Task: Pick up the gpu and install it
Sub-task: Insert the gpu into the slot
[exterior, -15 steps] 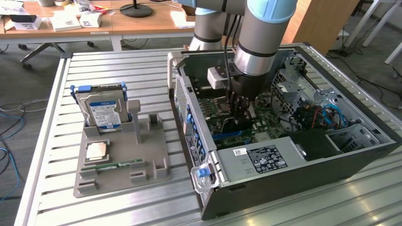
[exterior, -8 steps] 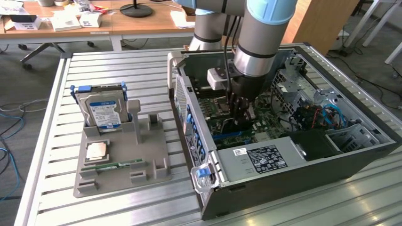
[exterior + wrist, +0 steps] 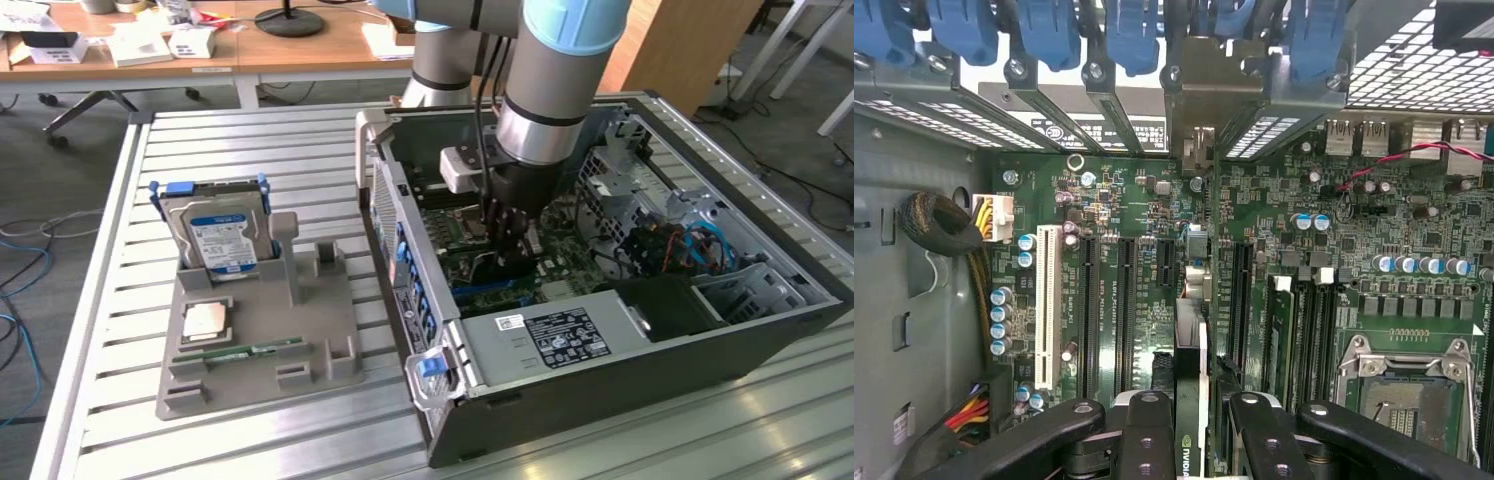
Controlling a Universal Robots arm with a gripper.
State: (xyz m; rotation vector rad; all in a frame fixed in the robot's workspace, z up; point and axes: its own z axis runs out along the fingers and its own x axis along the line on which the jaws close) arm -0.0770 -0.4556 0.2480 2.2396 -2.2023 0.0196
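The tool (image 3: 1194, 425) is partly closed and clamped on the gpu (image 3: 1191, 350), which is held edge-on. The motherboard (image 3: 1354, 250) slots are seen directly beneath the tool, inside the computer case (image 3: 641, 370).

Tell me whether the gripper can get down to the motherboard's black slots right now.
Probably yes. The gripper, holding the gpu, hangs inside the open case facing the black slots, and nothing visible lies between.
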